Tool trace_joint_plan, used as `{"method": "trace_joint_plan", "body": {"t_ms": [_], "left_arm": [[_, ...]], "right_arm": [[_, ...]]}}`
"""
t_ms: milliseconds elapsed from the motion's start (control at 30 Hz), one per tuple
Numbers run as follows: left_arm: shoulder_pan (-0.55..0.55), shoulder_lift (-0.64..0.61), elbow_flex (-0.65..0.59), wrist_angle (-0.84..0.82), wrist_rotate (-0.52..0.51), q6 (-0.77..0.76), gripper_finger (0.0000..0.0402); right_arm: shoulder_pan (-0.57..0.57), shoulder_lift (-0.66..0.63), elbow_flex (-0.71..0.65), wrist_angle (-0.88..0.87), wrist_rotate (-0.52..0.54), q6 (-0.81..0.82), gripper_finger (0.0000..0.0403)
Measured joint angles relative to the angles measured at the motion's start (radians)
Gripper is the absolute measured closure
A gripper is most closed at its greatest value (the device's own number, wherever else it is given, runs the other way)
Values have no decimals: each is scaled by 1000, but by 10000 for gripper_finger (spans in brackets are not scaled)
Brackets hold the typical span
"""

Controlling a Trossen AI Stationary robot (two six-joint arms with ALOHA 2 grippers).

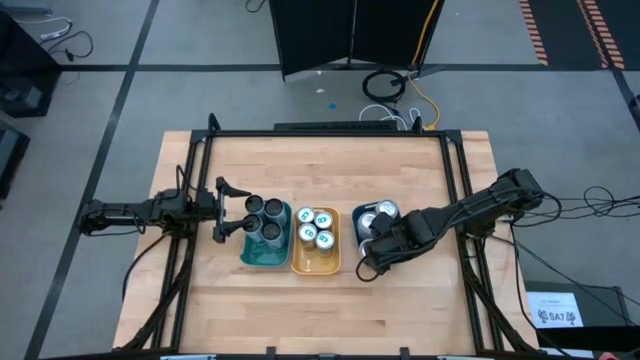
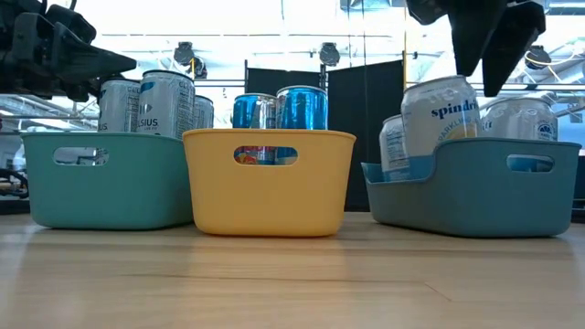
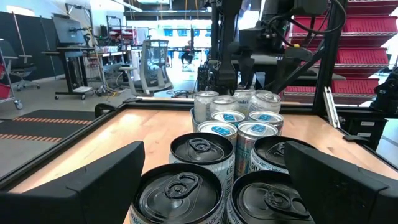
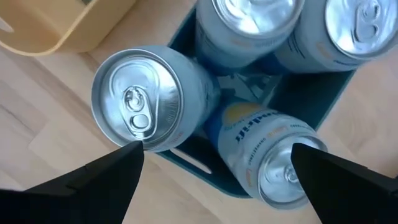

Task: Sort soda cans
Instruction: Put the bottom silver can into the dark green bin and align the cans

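I'm holding my left gripper (image 1: pixel 222 212) wide open beside the teal tray (image 1: pixel 262 258) of dark-topped cans (image 1: pixel 262 218); blue-marked cans (image 1: pixel 314 228) are sitting in the orange tray (image 1: pixel 314 268). My right gripper (image 1: pixel 372 262), wide and empty, is hovering over the blue tray (image 2: pixel 475 196), where one Spindrift can (image 4: pixel 264 152) is leaning crooked; I'm judging it needs righting, gripped square on. Tray floors are hidden, so the count's unclear.

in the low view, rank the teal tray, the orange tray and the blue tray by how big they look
1. blue tray, looks widest.
2. teal tray and orange tray look about alike in width; I won't rank them.

The camera sits at table height, so nearness may account for part of the difference.
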Motion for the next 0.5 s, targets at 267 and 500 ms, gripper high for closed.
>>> {"method": "trace_joint_plan", "body": {"t_ms": [267,500], "left_arm": [[0,0,0,0,0,0,11],[0,0,0,0,0,0,11]], "right_arm": [[-1,-3,-4,-69,27,80,6],[-10,3,-12,-195,54,140,7]]}}
